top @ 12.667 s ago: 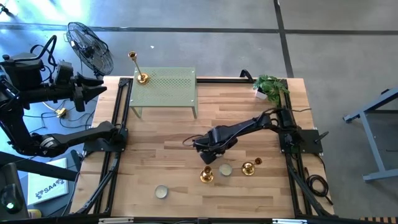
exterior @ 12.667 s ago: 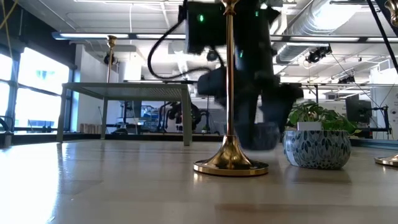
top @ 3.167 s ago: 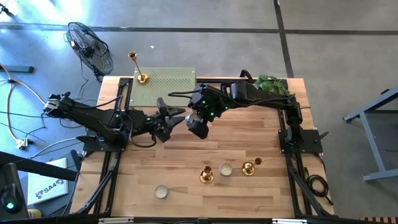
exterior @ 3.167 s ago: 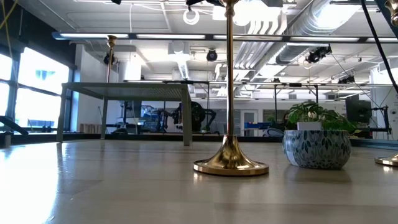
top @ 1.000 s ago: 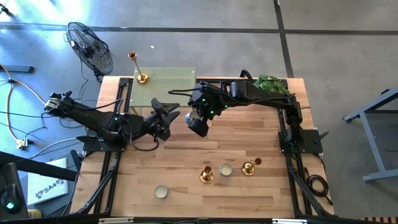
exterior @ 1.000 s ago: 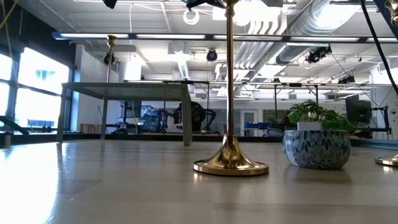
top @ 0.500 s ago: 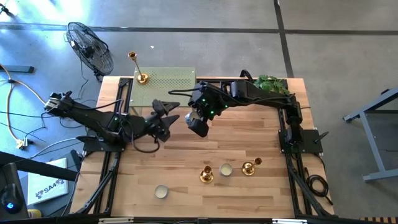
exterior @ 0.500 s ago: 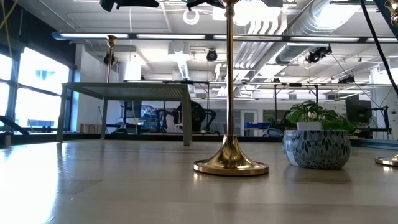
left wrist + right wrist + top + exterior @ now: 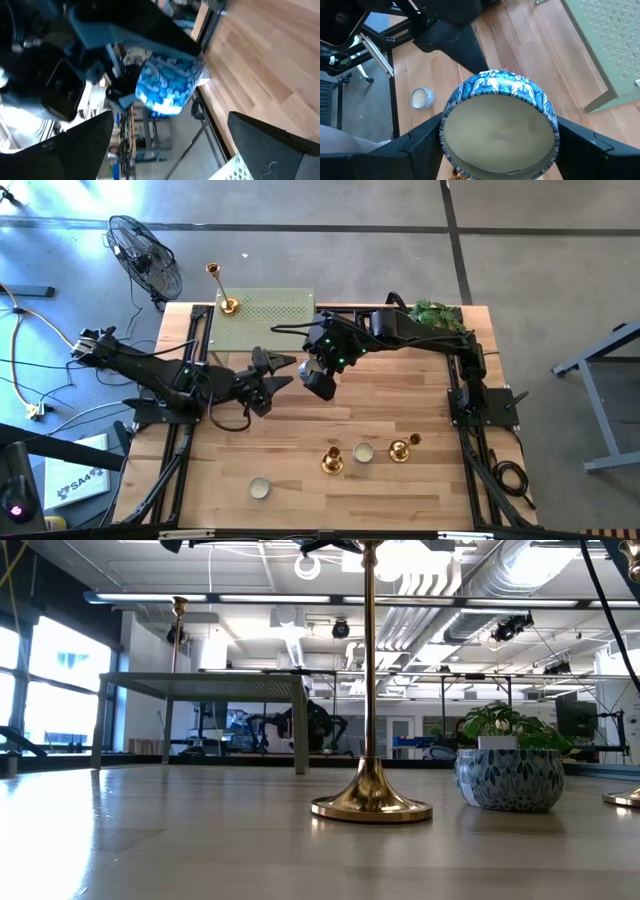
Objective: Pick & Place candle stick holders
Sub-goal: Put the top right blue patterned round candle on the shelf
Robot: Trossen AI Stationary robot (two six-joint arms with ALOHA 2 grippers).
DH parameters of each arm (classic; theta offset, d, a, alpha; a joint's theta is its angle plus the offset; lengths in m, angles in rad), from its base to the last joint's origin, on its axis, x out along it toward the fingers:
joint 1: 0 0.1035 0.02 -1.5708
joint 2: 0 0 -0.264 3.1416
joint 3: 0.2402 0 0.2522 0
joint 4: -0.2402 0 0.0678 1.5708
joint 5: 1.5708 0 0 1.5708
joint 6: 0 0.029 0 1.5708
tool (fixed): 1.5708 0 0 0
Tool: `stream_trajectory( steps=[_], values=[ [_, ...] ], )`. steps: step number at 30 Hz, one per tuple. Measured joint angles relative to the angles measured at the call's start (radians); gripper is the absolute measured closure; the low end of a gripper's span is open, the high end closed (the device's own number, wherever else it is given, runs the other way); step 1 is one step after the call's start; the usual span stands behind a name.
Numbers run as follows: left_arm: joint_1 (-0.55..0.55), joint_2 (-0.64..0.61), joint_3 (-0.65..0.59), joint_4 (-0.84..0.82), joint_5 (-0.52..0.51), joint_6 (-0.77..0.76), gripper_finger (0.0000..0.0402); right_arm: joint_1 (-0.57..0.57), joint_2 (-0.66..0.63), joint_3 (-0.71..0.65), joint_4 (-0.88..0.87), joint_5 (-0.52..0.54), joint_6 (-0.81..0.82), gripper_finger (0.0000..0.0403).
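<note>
Three gold candlesticks show. A tall one [image 9: 229, 304] stands by its base on the far left corner of the green shelf [image 9: 265, 320]. Two stand on the table near the front, one [image 9: 332, 461] tall in the low view [image 9: 370, 690], one [image 9: 400, 448] shorter. My right gripper [image 9: 320, 380] is shut on a blue patterned tin [image 9: 500, 125] above the table's middle. My left gripper [image 9: 280, 368] is open and empty, level, pointing at that tin [image 9: 170, 90] from the left. My right gripper pinches the blue tin between its two fingers [image 9: 420, 150], one on each opposite side of the round wall just under the rim [image 9: 445, 127]. The fingers come from above, pointing down. The tin hangs tilted, open top up, lifted clear of the table.
A second blue tin [image 9: 363, 452] sits between the two front candlesticks and a round tin [image 9: 260, 488] lies near the front edge. A potted plant [image 9: 435, 320] stands at the far right corner. Bare wood lies between the arms and the front objects.
My left gripper has moved well toward the table's right, nearer the held tin, come down and opened wider. The right gripper and the tin have risen well up and moved a little across the table.
</note>
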Motion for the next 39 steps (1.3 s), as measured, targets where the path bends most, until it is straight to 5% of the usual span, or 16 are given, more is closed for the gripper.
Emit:
stream_trajectory(
  steps=[10,21,39],
  values=[
    [0.015,0.0,0.0,0.027,0.143,0.164,0.0016,0.01,0.0,0.0,0.0,-0.027,-0.011,0.0105],
    [0.119,0.002,0.001,0.098,0.32,0.176,0.0016,0.016,0.0,0.0,0.0,-0.053,-0.018,0.0105],
    [0.117,0.023,0.001,0.059,0.335,0.176,0.0016,0.016,0.0,0.0,-0.003,-0.058,-0.011,0.0105]
  ],
)
